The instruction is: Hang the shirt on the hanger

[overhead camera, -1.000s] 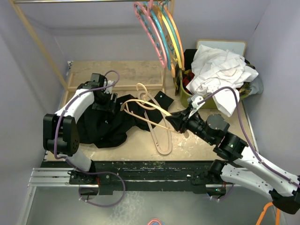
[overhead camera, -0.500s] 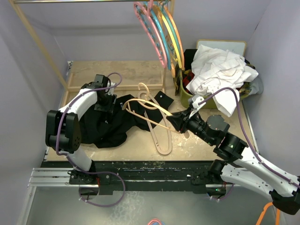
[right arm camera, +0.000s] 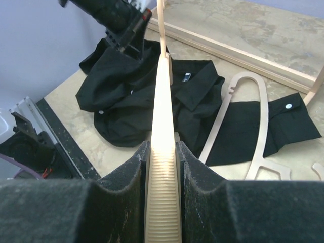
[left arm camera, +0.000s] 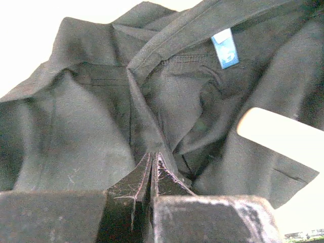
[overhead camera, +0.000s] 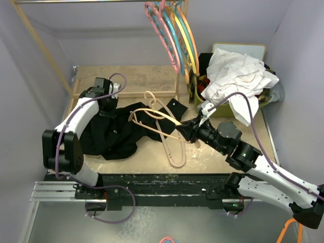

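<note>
The shirt is showing as matt black woven cloth, softly creased. The hanger is gleaming as smooth cream plastic, ribbed in one stretch. The left fingers are looking like scuffed matt black plastic. The table is appearing rough, mottled beige.

Shirt plain black, blue neck label; hanger pale cream; right fingers black; garment pile white.

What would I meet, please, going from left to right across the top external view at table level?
Wooden rack post → shirt → hanger → right gripper → heap of white cloth. The left gripper overlaps the shirt, so it is left out.
</note>
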